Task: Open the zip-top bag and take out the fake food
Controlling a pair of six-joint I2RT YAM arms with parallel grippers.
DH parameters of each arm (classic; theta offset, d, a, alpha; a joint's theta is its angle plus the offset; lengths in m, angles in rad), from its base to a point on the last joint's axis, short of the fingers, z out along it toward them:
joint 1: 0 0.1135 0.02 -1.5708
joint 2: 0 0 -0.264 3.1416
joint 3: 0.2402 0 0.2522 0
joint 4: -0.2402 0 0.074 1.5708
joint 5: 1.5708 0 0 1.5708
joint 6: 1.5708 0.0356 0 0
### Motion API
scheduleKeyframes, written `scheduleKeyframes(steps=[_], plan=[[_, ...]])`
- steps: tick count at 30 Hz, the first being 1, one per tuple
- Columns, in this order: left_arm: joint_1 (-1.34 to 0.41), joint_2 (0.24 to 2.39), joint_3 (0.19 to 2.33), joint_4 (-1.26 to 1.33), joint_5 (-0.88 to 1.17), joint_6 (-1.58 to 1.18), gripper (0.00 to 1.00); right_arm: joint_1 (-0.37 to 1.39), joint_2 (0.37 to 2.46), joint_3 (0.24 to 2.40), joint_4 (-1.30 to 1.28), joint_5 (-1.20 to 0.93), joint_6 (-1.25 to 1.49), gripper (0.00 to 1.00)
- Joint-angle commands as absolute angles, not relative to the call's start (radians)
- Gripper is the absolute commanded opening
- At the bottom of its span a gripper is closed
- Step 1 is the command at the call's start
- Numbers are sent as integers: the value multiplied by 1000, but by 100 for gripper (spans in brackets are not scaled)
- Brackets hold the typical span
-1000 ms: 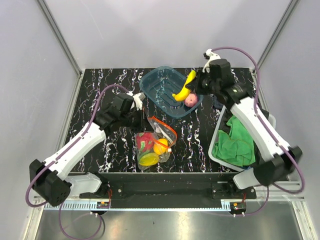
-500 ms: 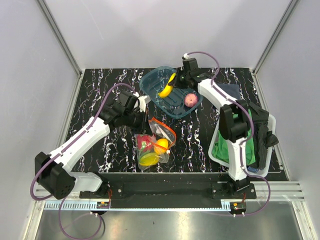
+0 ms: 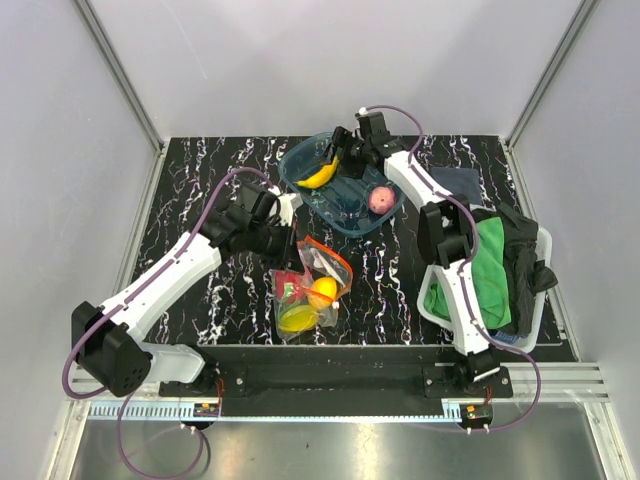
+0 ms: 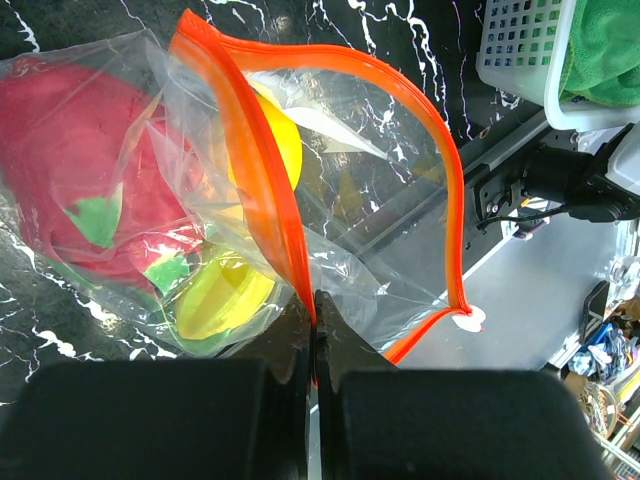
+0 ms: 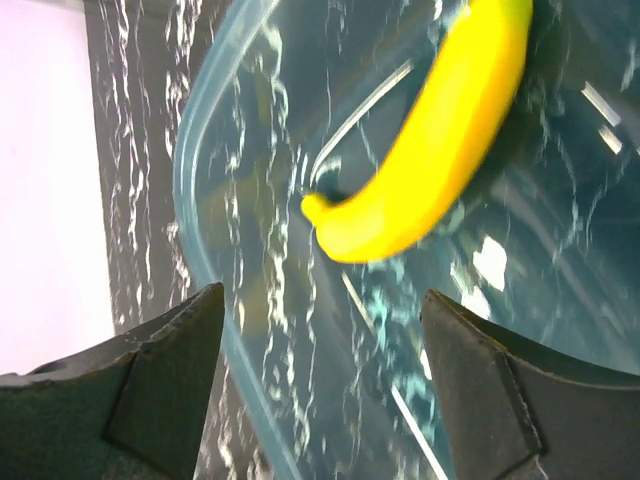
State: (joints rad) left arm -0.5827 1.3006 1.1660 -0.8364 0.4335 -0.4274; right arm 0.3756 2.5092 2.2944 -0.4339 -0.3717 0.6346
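The left gripper (image 3: 281, 238) sat at the left side of the zip-top bag (image 3: 312, 285), near the middle of the black marbled table (image 3: 200, 170); in the left wrist view its jaws were pressed together on the clear plastic at the bag's mouth, just where the orange zip strip (image 4: 252, 170) ran down to them; the strip looped wide, so the mouth stood open. Inside the bag lay some of the fake food: a red fruit with green patches (image 4: 70, 150) on the left of that view, and yellow round pieces (image 4: 225, 300) beside it.

The right gripper (image 5: 322, 320) reached over the far left part of the teal tray (image 3: 345, 205), which stood at the far side of the table, apart from the bag; its fingers (image 5: 165, 390) were spread wide with nothing between them. The yellow banana (image 5: 440, 140) was in the tray, clear of both fingers; a pinkish ball (image 3: 380, 200) lay in the tray's right corner.

At the right edge of the table stood a white basket (image 3: 432, 305) with a green cloth (image 3: 480, 275) in it.
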Motion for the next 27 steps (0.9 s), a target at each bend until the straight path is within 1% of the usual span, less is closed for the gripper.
scheduleKeyframes(steps=[1, 2, 3, 4, 5, 6, 7, 8, 9, 10, 11, 12, 13, 15, 16, 19, 20, 22, 23, 27], plan=[[-580, 1281, 1213, -795, 454, -454, 0, 370, 2338, 2175, -604, -460, 626, 86], [-580, 1275, 1210, -787, 456, -462, 0, 370, 2242, 2114, -603, -465, 620, 86], [-580, 1272, 1206, -778, 460, -469, 0, 371, 2191, 1991, -600, -469, 605, 86], [-580, 1269, 1203, -764, 460, -480, 0, 371, 2139, 1929, -601, -472, 595, 86], [-580, 1264, 1200, -756, 460, -486, 0, 373, 2043, 1867, -600, -476, 575, 86], [-580, 1262, 1197, -749, 460, -494, 0, 376, 1993, 1751, -601, -483, 563, 86], [-580, 1261, 1189, -730, 465, -508, 0, 379, 1902, 1697, -603, -488, 548, 85], [-580, 1258, 1187, -721, 472, -514, 0, 383, 1857, 1646, -609, -489, 520, 85], [-580, 1261, 1187, -713, 480, -520, 0, 397, 1814, 1553, -611, -486, 506, 82], [-581, 1261, 1186, -695, 488, -535, 0, 411, 1727, 1510, -614, -483, 493, 80], [-581, 1259, 1184, -684, 495, -540, 0, 425, 1686, 1438, -614, -476, 465, 78], [-581, 1259, 1186, -669, 505, -551, 0, 439, 1648, 1412, -617, -469, 453, 76], [-583, 1258, 1187, -666, 506, -555, 0, 475, 1585, 1387, -626, -465, 445, 70], [-584, 1256, 1193, -658, 514, -572, 0, 518, 1533, 1332, -626, -454, 439, 66], [-583, 1256, 1196, -654, 520, -577, 0, 558, 1501, 1318, -627, -448, 439, 59], [-591, 1256, 1204, -637, 526, -600, 0, 623, 1480, 1282, -618, -449, 446, 51], [-592, 1255, 1207, -634, 528, -604, 0, 661, 1480, 1266, -611, -448, 455, 46], [-598, 1261, 1215, -626, 522, -618, 0, 683, 1486, 1241, -565, -457, 491, 44], [-603, 1264, 1218, -621, 522, -623, 0, 686, 1491, 1217, -551, -460, 502, 41], [-633, 1278, 1226, -612, 506, -659, 0, 686, 1519, 1184, -500, -440, 526, 38]])
